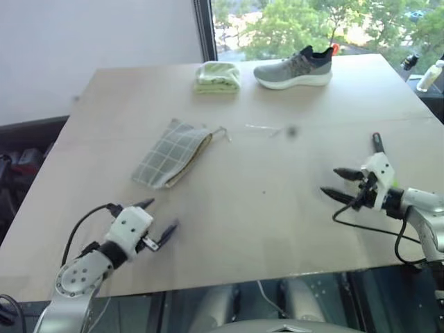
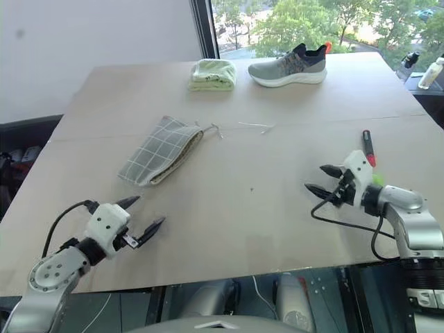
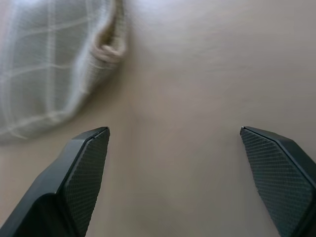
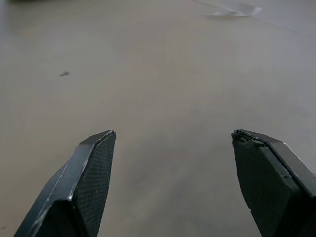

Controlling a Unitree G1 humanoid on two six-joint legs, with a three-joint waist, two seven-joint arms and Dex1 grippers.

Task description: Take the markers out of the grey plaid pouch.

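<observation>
On the tan tabletop (image 1: 277, 208), left of the middle, we see the grey plaid pouch (image 1: 168, 154) lying flat and slanted, its tan-edged mouth turned toward the far right and a thin cord (image 1: 223, 132) trailing from that end. It rests alone — neither of our grippers touches it.

Our left gripper (image 1: 159, 223) hovers near the front edge of the table, well short of the pouch, its two black fingers spread wide with nothing between them. From the left wrist view we look past those fingers (image 3: 84, 173) at bare table, with a corner of the pouch (image 3: 54, 64) just ahead.

Our right gripper (image 2: 319, 179) sits over the right side of the table, pointing inward toward the middle, jaws also wide and empty. Just beyond it a marker (image 2: 368, 147) lies on the table — a slim dark stick with red on it, well apart from the pouch. Whether other markers remain inside the pouch we cannot tell.

Along the far edge we see a folded pale green cloth (image 1: 218, 76) and, beside it, a grey sneaker (image 1: 295, 68) with a white sole.
</observation>
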